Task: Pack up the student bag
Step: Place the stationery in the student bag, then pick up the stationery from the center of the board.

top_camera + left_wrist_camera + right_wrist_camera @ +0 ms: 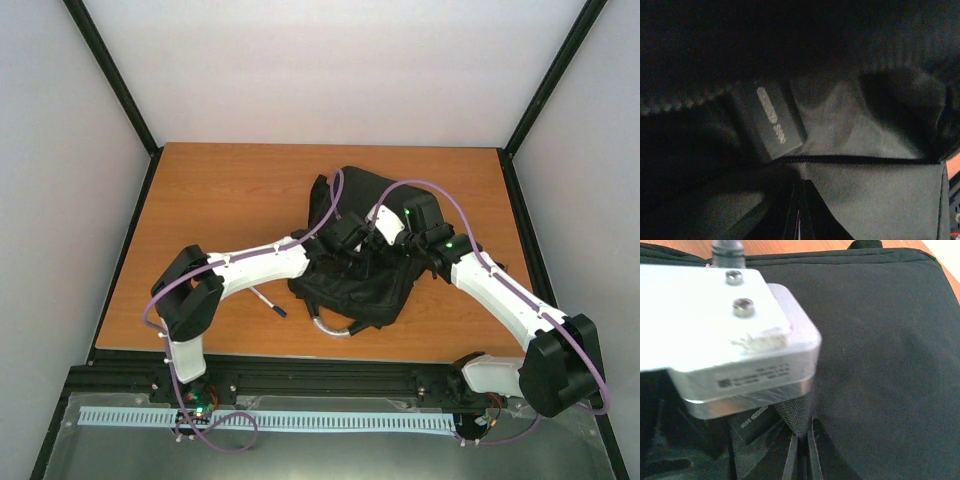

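Centre of the overhead frame: the student bag (362,295) lies on the wooden table (220,200), and both arms crowd over it, their purple cables (450,205) looping across its top. To the lower left of the bag lies a slim white pen (268,302) with a dark tip; the grey loop handle (335,328) pokes out at the bag's lower edge.

The left gripper (800,189) is clenched, deep among dark fabric folds, with most of that view lost in shadow. Above and left of it sits a dark flat item (771,120) whose pale lettering ends in "S600".

The right gripper (801,437) is closed too, its tips against ribbed fabric; whether it pinches the cloth cannot be told. The left arm's silver wrist housing (725,330) blocks that view's upper left, its small label too blurred to read.
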`<state>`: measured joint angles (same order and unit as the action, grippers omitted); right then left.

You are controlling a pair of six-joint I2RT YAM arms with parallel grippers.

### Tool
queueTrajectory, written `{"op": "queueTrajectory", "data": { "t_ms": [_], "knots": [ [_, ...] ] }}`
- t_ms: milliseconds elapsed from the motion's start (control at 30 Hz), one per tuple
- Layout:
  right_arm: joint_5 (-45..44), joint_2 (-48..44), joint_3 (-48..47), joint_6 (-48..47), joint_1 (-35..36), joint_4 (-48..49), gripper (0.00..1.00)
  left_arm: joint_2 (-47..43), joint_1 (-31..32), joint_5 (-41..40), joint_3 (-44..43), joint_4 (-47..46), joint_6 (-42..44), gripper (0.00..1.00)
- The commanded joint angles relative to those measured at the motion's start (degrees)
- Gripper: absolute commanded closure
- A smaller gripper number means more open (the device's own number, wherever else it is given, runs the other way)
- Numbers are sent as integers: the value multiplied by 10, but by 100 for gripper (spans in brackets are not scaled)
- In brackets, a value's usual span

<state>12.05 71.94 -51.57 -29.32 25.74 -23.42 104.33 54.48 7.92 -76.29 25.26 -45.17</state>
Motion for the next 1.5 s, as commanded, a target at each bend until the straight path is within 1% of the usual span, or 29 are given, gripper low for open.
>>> {"op": "queueTrajectory", "data": {
  "t_ms": [0, 133, 200, 233, 300, 367, 433, 567, 700, 933, 1033, 1100, 1167, 1267, 1300, 1367, 1400, 1467],
  "knots": [
    [26, -13, -1, -2, 2, 38, 97, 30, 2, -63, -44, 12, 9, 99],
    [26, -16, 0, -1, 2, 39, 97, 54, -4, -142, -69, 30, -5, 99],
    [29, -15, -1, -1, 2, 38, 97, 49, -8, -194, -64, 40, -21, 99],
    [29, -14, -1, 0, 2, 38, 97, 39, -9, -217, -52, 32, -32, 99],
    [29, -13, 0, -1, 2, 38, 97, 17, -14, -232, -16, -17, -45, 99],
    [28, -11, 0, -1, 2, 39, 97, 8, -20, -228, -3, -56, -44, 99],
    [28, -8, 0, -2, 2, 39, 97, 10, -20, -212, -9, -82, -31, 99],
    [26, -6, 0, -1, 1, 38, 97, 19, -21, -170, -20, -109, -15, 99],
    [25, -7, 0, -3, 0, 39, 97, -11, -19, -129, 9, -135, -9, 99],
    [27, -5, 0, -3, 0, 40, 97, -104, -18, -100, 54, -75, 3, 99],
    [25, -6, 0, -3, -1, 40, 97, -143, -14, -80, 103, -54, 17, 95],
    [24, -9, 0, -4, -1, 40, 97, -177, -11, -86, 138, -37, 20, 88],
    [24, -11, 1, -4, -3, 40, 97, -217, -11, -107, 177, -14, 12, 78],
    [27, -11, 0, -4, -4, 40, 97, -272, -12, -167, 221, 28, 7, 55],
    [27, -10, 0, -5, -4, 40, 97, -286, -13, -187, 230, 50, 5, 44],
    [28, -9, 0, -5, -4, 39, 97, -319, -15, -228, 244, 90, -15, 12],
    [29, -8, 0, -5, -4, 39, 97, -333, -16, -246, 249, 112, -29, 2],
    [29, -8, 0, -6, -4, 38, 97, -351, -20, -281, 256, 158, -59, 0]
  ]
}}
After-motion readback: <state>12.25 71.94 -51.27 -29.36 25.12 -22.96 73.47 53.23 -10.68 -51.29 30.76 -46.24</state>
